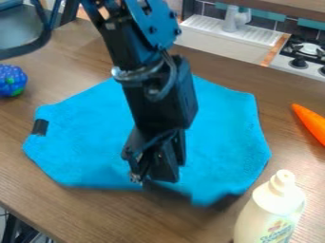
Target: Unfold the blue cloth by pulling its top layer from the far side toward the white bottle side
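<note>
I log sink [206, 26] and stove [297, 71] along table's [70, 209] back edge; carrot [311, 124] between stove and upright white bottle [270, 211]; bumpy blue toy [10, 79] near left edge.

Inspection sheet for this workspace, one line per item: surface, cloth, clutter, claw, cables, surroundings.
Surface: brown wood-look table, no spills seen.
Cloth: blue cloth spread out, outline uneven, dark patch at its left edge in the picture; near edge seems slightly raised.
Clutter: bumpy blue toy, orange carrot-like object, pale bottle upright, all beside the cloth.
Claw: claw raised over the cloth's near part; grip unclear.
Cables: dark cable looping along the arm.
Surroundings: toy sink and stove behind.
</note>
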